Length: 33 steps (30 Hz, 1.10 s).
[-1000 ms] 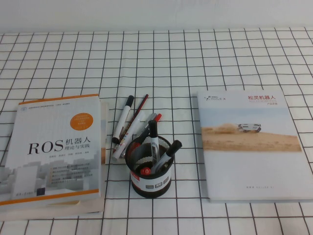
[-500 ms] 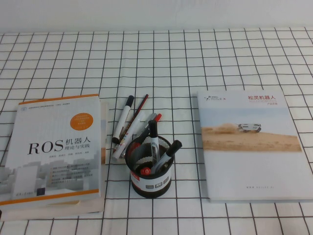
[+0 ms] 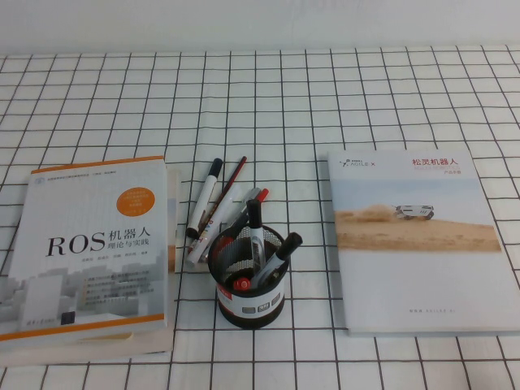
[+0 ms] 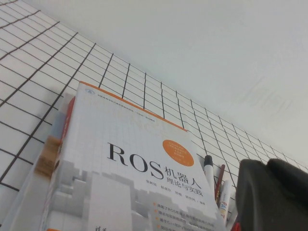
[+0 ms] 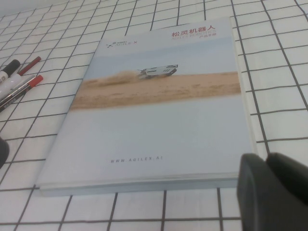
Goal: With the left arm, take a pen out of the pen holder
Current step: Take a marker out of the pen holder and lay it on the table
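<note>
Gridded table (image 3: pixel 284 97) | left claw (image 4: pixel 270 192) by ROS book (image 4: pixel 120 144), seemingly closed | right claw (image 5: pixel 270 190) by booklet (image 5: pixel 159 115), cropped, state unclear

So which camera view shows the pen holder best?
The high view: the whole pen holder stands between the ROS book and the booklet, pens inside. The left wrist view misses it; the right wrist view shows at most its dark edge. The left tool, shut, hangs near the ROS book, the right tool near the booklet.
</note>
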### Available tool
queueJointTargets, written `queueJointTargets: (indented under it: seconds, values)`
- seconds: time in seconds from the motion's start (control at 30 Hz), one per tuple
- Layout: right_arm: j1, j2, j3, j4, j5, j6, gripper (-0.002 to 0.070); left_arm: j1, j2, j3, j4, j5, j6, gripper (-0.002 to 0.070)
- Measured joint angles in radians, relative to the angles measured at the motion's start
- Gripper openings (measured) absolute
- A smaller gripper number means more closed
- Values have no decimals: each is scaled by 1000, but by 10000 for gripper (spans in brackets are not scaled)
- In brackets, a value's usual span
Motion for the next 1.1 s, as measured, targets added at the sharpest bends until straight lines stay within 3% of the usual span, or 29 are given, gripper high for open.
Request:
queueJointTargets:
  seconds: [0.33, 0.5, 0.67, 0.77, 0.9, 1.1]
  values:
    - [0, 0, 0, 0, 0, 0, -13, 0, 113, -85, -2, 61, 13, 0]
    - [0, 0, 0, 0, 0, 0, -13, 0, 337, -255, -2, 149, 108, 0]
    - [0, 0, 0, 0, 0, 0, -13, 0, 554, -397, -36, 185, 298, 0]
    - [0, 0, 0, 0, 0, 0, -13, 0, 658, -461, -148, 197, 475, 0]
    - [0, 0, 0, 0, 0, 0, -12, 0, 781, -528, -400, 217, 784, 0]
    - [0, 0, 0, 0, 0, 0, -13, -77, 937, -562, -865, 230, 1263, 0]
